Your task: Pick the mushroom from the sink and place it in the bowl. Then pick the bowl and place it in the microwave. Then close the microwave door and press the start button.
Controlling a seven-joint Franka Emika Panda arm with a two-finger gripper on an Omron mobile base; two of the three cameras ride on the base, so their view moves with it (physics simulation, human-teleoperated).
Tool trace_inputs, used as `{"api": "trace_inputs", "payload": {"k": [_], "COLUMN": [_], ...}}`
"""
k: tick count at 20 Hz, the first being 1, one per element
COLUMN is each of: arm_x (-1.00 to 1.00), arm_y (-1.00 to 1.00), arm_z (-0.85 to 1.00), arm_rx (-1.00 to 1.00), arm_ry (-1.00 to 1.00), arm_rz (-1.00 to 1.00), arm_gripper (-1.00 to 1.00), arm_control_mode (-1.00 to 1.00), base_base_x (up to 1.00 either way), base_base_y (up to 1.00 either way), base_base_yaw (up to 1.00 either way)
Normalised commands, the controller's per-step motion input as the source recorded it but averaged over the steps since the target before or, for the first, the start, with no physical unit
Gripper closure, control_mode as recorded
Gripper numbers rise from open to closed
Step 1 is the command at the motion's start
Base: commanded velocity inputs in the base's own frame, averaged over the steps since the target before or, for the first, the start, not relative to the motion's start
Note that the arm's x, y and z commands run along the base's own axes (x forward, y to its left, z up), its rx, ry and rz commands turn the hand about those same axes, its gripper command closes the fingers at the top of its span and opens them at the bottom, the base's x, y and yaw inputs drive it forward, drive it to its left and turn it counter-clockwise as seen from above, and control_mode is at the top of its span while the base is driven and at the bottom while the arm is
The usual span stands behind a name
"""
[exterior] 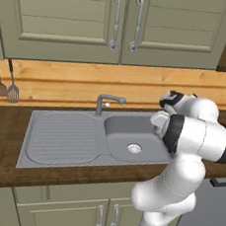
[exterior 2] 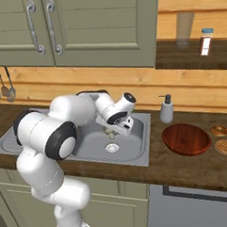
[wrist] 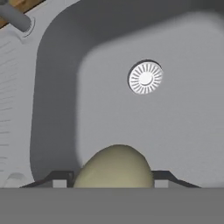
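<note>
The pale cream mushroom (wrist: 113, 168) is held in my gripper above the floor of the grey sink (exterior: 62, 139) basin, and shows in the right base view as a small pale lump (exterior 2: 108, 131) under the hand. My gripper (wrist: 113, 178) reaches down into the basin with one jaw on each side of the cap, closed on it. The round metal drain (wrist: 145, 77) lies beyond the mushroom. The reddish-brown bowl (exterior 2: 186, 139) sits empty on the wooden counter right of the sink. The microwave and the microwave door are out of view.
A grey faucet (exterior: 106, 102) rises behind the basin, with the ribbed drainboard (exterior: 57, 136) to its left. A soap dispenser (exterior 2: 166, 109) stands behind the bowl, two small round pastries (exterior 2: 221, 139) lie to its right. Green cabinet doors (exterior: 71, 16) hang overhead and utensils (exterior: 6, 85) hang on the wall.
</note>
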Motion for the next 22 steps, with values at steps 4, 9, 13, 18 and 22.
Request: {"api": "trace_inputs", "payload": {"k": [4, 9, 13, 18, 22], "arm_x": [-0.11, -0.07, 0.0, 0.0, 0.0], "arm_y": [-0.64, -0.61, -0.69, -0.77, -0.61], "arm_z": [0.19, 0.04, 0.2, 0.06, 0.04], "arm_rx": [-0.12, -0.17, -0.13, -0.05, -0.19], "arm_ry": [-0.02, -0.01, 0.0, 0.01, 0.0], "arm_rz": [0.06, 0.03, 0.0, 0.0, 0.0], "arm_gripper": [1.0, 1.0, 1.0, 1.0, 1.0], "arm_control_mode": [-1.0, -1.0, -1.0, -1.0, -1.0], "base_base_x": [0.0, 0.0, 0.0, 0.0, 0.0], "base_base_y": [0.0, 0.0, 0.0, 0.0, 0.0], "base_base_yaw": [0.0, 0.0, 0.0, 0.0, 0.0]}}
